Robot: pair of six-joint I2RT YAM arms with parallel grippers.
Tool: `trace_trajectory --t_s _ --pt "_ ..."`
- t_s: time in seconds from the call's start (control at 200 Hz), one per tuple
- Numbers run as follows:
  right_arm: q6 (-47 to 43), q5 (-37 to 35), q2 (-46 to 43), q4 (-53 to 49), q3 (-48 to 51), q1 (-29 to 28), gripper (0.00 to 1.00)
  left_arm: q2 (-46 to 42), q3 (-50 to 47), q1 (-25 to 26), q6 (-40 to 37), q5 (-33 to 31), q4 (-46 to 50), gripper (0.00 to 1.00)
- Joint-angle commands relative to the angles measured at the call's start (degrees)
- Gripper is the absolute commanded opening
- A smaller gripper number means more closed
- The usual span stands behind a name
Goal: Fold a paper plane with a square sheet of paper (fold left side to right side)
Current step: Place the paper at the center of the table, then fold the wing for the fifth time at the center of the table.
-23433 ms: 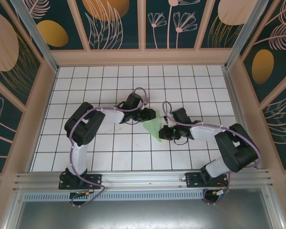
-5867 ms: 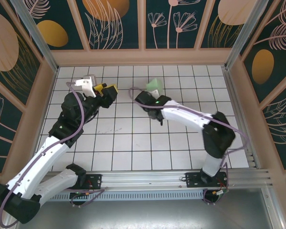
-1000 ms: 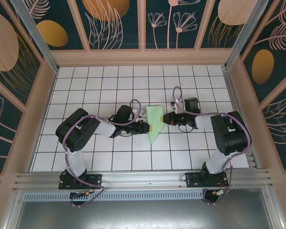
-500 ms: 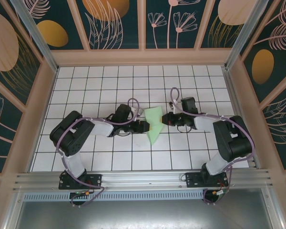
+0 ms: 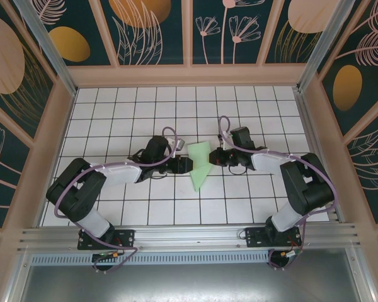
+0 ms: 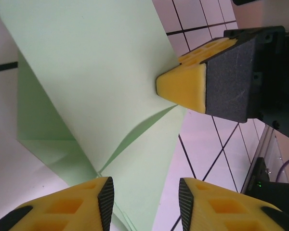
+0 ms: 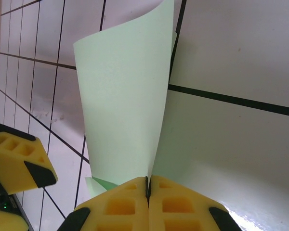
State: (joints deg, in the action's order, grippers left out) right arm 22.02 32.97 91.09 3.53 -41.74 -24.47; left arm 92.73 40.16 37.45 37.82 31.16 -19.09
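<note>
The paper is a creased, pointed pale mint-green shape on the tiled floor, its tip toward the near edge. My right gripper is shut on its right edge and holds a flap curled upward. My left gripper is at the paper's left side, open. In the left wrist view the lower part of the paper runs between my spread fingers, and the right gripper's yellow tip pinches the flap ahead. The left gripper's yellow fingers show low at the left of the right wrist view.
White tiles with dark grout spread around the paper. Wooden walls with painted panels enclose the floor. The aluminium rail with both arm bases runs along the near edge.
The right gripper has shifted left with the paper's edge, and the flap now stands higher. The left arm's elbow has swung down and left while its gripper stays at the paper's left side.
</note>
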Motion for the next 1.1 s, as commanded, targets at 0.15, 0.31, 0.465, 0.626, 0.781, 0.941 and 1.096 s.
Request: trace_trajectory --t_s 0.15,0.31,0.465,0.626,0.781,0.941,1.096 --pt "3.0 -3.54 -0.53 -1.87 -2.16 -2.11 0.0 5.12 1.18 0.57 3.74 1.38 -6.26 0.4" --pt "4.16 -4.65 0.01 -2.86 -2.97 -3.16 0.0 8.97 1.85 0.57 3.99 -0.84 -6.0 0.37" --pt "5.0 -4.46 0.38 -3.1 -3.18 -3.66 0.0 10.01 1.85 0.56 4.34 -4.75 -4.52 0.33" --pt "4.52 -2.61 -0.18 -3.53 -3.61 -2.99 0.17 10.43 1.41 0.59 3.68 -4.91 -3.97 0.32" --pt "4.06 0.26 0.54 -3.92 -4.66 -0.65 0.32 11.13 1.67 0.54 3.79 -4.15 -4.95 0.32" --pt "3.89 2.99 2.55 -2.97 -6.05 1.16 0.43 11.79 1.85 0.55 3.62 -4.24 -4.77 0.32" --pt "3.81 4.59 6.1 -2.57 -7.94 0.96 0.42 12.13 1.76 0.53 3.66 -4.23 -5.09 0.32"
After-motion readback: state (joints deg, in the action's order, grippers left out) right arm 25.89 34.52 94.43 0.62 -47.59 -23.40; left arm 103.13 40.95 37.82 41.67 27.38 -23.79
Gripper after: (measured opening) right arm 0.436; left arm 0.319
